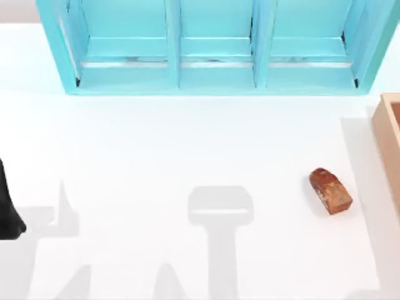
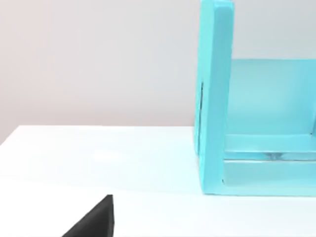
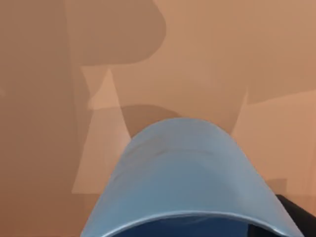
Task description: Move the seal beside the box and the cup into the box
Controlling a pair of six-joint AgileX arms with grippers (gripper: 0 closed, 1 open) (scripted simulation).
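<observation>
The blue cup (image 3: 187,173) looms close in the right wrist view, hanging over the reddish-brown inside of the box (image 3: 222,59). My right gripper (image 3: 197,232) is shut on the cup, and one dark finger (image 3: 296,215) presses its side. From above, the tan box (image 1: 390,122) pokes in at the table's right edge. The mottled reddish-brown seal (image 1: 330,190) lies flat on the white table, left of the box and apart from it. My left arm (image 1: 7,206) is parked at the table's left edge, and its gripper (image 2: 94,222) is a dark wedge in the left wrist view.
A large turquoise shelf unit (image 1: 212,47) spans the back of the table; its side panel (image 2: 215,98) stands ahead of the left wrist. Grey arm shadows fall across the white table (image 1: 156,144) near the front.
</observation>
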